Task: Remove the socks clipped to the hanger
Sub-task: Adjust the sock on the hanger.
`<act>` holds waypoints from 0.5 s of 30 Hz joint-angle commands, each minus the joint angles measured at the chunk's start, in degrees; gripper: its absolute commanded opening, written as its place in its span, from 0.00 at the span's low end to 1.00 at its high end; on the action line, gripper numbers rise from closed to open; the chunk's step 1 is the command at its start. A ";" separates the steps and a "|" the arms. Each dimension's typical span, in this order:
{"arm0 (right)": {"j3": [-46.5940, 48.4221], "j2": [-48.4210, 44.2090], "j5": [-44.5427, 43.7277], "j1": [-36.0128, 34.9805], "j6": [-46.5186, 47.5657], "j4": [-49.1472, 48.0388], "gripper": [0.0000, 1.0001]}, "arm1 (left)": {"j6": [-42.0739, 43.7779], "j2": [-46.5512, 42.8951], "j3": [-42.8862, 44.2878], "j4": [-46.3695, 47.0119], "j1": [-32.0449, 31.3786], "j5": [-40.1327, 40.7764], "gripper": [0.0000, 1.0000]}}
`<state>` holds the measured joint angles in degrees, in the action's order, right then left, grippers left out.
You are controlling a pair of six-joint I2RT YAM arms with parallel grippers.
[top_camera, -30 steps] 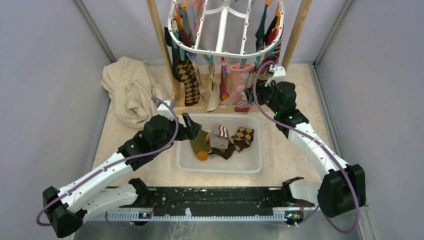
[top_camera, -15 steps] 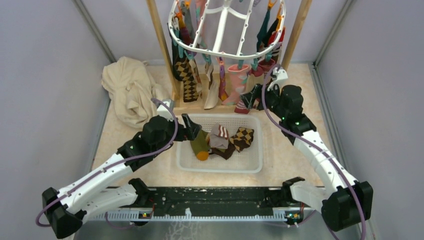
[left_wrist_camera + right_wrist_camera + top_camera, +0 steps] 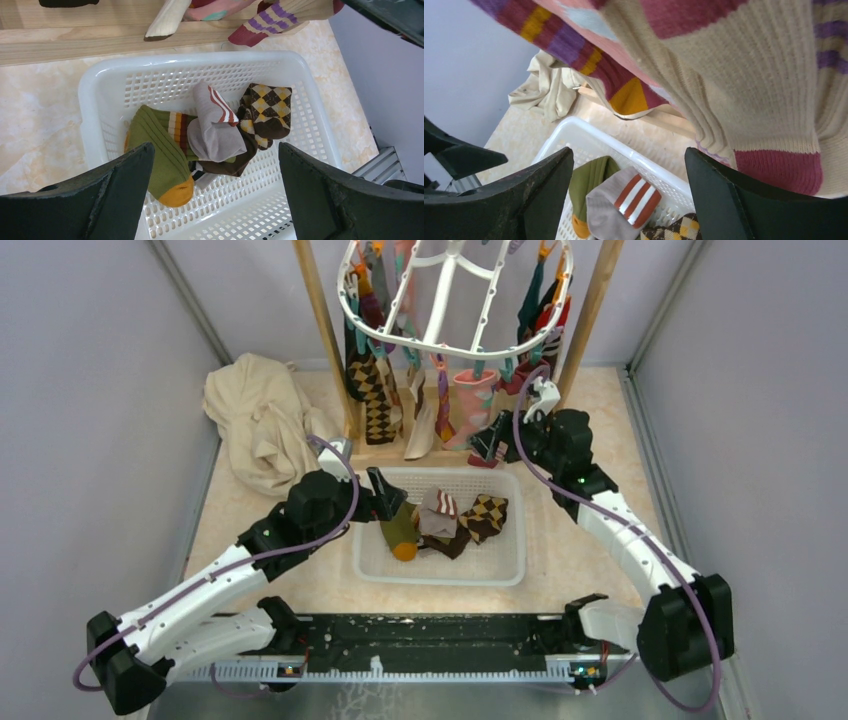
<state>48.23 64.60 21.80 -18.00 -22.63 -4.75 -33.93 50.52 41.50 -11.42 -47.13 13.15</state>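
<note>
The white oval hanger hangs between two wooden posts with several socks clipped to its rim: an argyle one, a pink one and a cream striped one with a red toe. My right gripper is open right beside that striped sock's toe. In the right wrist view the striped sock hangs just above the right finger, and nothing lies between the fingers of the right gripper. My left gripper hovers wide open and empty over the basket's left side.
The white mesh basket sits centre table and holds a green sock, a grey striped sock and a brown argyle sock. A beige cloth is heaped at the back left. Wooden posts and a wooden base stand behind the basket.
My right gripper's jaws have spread wider beside the striped sock's toe, and the wrist has shifted slightly. The hanger and its socks have swung a little. The left arm has stayed put.
</note>
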 commanded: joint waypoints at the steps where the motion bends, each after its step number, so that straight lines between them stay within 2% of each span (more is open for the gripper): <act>1: 1.54 3.63 -1.74 -0.46 -0.85 -7.49 0.82 | -0.13 -0.29 0.16 1.73 0.10 -0.57 0.99; 8: 5.23 8.21 -14.97 -0.31 2.12 -7.17 0.82 | -0.04 -0.66 0.03 1.31 0.06 -0.14 0.99; 15: 8.14 9.78 -22.77 1.58 4.97 -6.14 0.82 | 0.23 -0.97 -0.13 0.65 0.11 1.02 0.99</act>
<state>51.81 74.15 5.85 -17.61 -20.21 -7.79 -33.91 50.50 41.50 -11.51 -47.13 13.26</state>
